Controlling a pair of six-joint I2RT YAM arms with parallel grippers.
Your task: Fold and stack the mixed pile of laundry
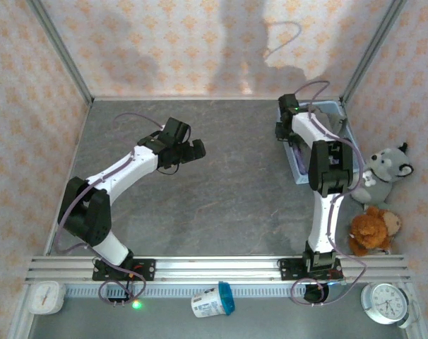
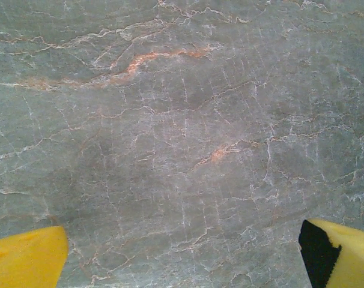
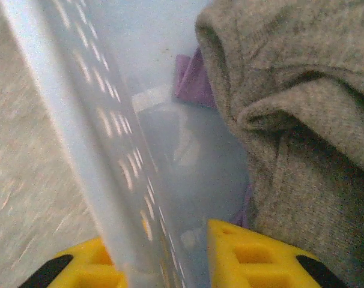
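While the olive-grey garment (image 3: 302, 120) lies bunched and wrinkled inside the basket (image 3: 98, 150), a corner of the purple shirt (image 3: 191, 81) shows behind it, deeper in the same basket. The garment presses close to the inner yellow finger of the right gripper (image 3: 161, 237). Its jaws stand narrow and straddle the basket's pale blue wall, one finger inside and one outside. Whether they actually pinch the wall I cannot tell.

From above, the basket sits at the far right corner of the grey worktop (image 1: 228, 183), with the right arm reaching over its near side. A grey wolf toy (image 1: 383, 173) and a brown bear (image 1: 373, 229) sit just right of it.

The left gripper (image 2: 183, 231) hangs over bare worktop, well apart from the basket, its jaws wide with nothing between them.
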